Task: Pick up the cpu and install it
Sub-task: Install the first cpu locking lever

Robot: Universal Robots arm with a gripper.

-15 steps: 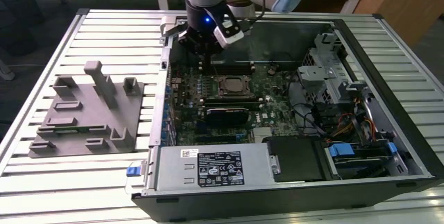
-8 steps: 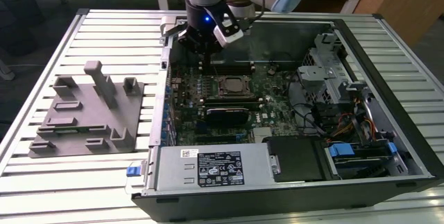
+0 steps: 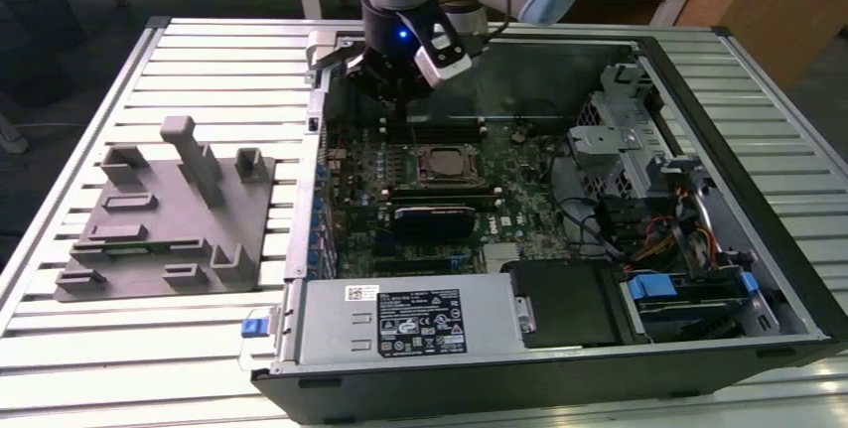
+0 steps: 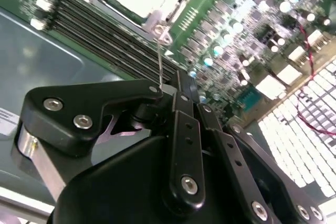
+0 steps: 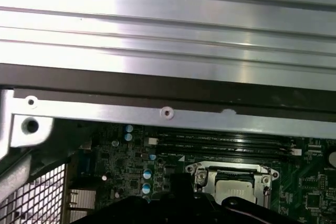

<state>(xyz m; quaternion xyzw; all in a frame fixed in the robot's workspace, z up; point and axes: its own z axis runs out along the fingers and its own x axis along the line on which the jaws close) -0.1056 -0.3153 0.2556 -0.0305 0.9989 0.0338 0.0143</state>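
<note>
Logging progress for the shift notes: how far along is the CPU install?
The small silvery square cpu already appears to sit in the metal-framed socket on the green motherboard. The black gripper hangs above the board, behind the socket in the exterior view, apparently holding nothing. Whether the socket frame is latched cannot be told.

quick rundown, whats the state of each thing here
computer case: side panel off, lying flat on the table
cpu: seated flat in the motherboard socket
socket frame: down around the cpu
end effector: fingers together, holding nothing, above the board beside the socket
grey fixture tray: green memory module in one slot, other slots vacant
</note>
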